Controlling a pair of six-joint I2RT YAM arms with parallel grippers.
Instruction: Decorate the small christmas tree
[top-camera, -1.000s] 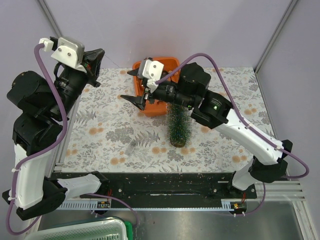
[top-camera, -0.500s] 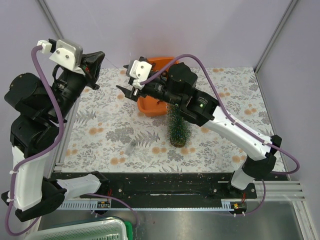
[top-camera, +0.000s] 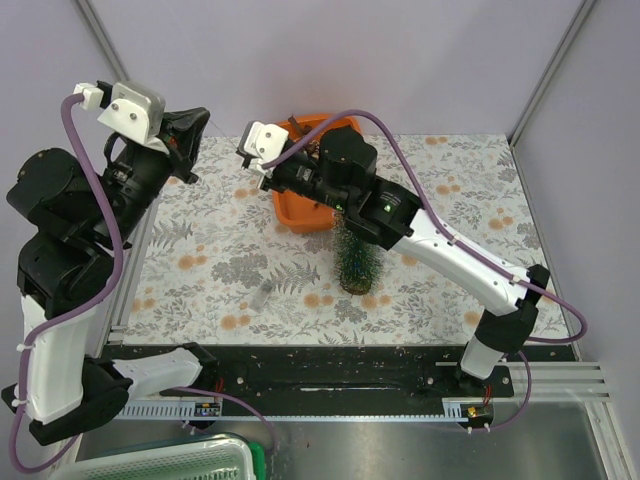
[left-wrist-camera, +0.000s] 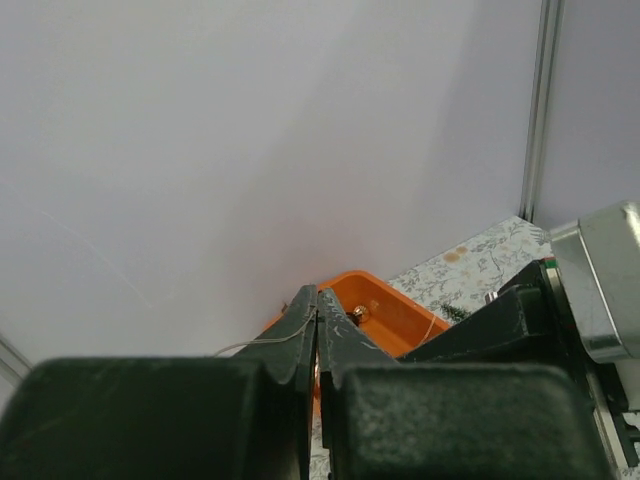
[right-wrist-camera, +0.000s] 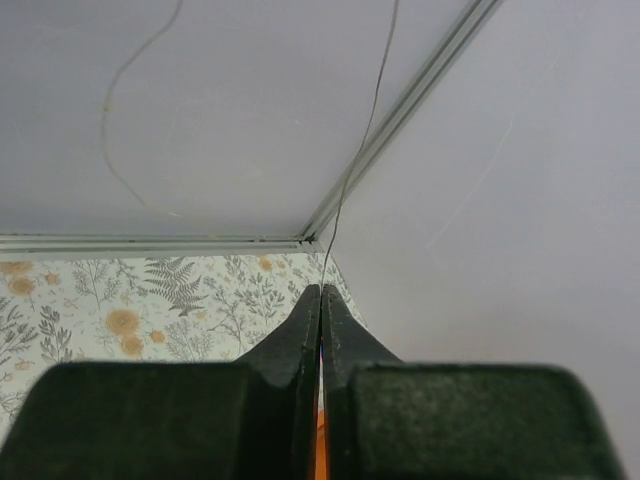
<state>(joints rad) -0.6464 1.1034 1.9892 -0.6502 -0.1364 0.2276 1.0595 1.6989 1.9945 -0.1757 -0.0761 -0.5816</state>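
Small christmas tree (top-camera: 357, 262) stands at frame centre on the tablecloth (top-camera: 200, 250). Tray (top-camera: 297, 214) sits directly behind it, upper centre. Small item (top-camera: 262, 296) lies left of the tree.

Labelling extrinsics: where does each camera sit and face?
Top external: above and behind the bases, looking down on tablecloth, tree, tray; left arm and right arm show.
Left wrist: on left arm, facing back wall and tray; left end effector shut on thread.
Right wrist: on right arm, facing a far corner; right end effector shut on thread.
Shared: tray in top and left wrist; thread in both wrist views.
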